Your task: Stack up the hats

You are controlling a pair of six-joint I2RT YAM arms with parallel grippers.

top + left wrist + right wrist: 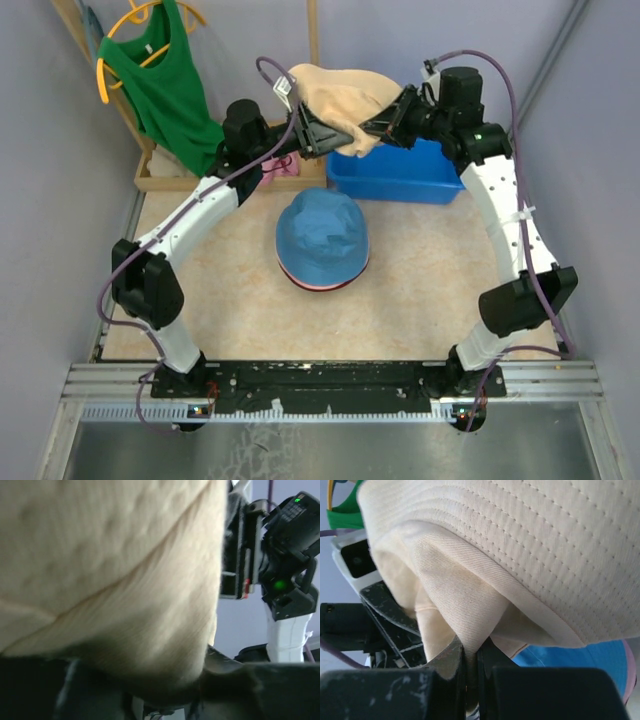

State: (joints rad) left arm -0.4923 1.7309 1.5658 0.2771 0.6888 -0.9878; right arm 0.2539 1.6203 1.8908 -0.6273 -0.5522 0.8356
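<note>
A soft beige fabric bucket hat with a stitched round brim (335, 90) hangs in the air between the two sets of fingers, which face each other from either side of it. The right gripper (471, 652) has its dark fingers pressed together on a fold of this hat's cloth. The brim spreads above and to the right of the pinch, and the rest of the fabric drapes to its left. The left gripper (318, 132) sits against the opposite edge of the same hat. Its own camera is mostly covered by beige cloth lying over and just above its fingers, so whether they are clamped on the fabric or merely apart around it cannot be told. Below both pairs of fingers, and nearer the arm bases than they are, a blue fabric bucket hat (322, 235) rests crown-up on the table, well apart from the raised hat. A thin pink and dark red brim edge (325, 287) shows beneath its rim. A blue rectangular plastic bin (400, 172) stands low down, just beside and beyond the right fingers. Far to the left of the left fingers, a green sleeveless shirt (160, 85) hangs on a yellow hanger (105, 75).
</note>
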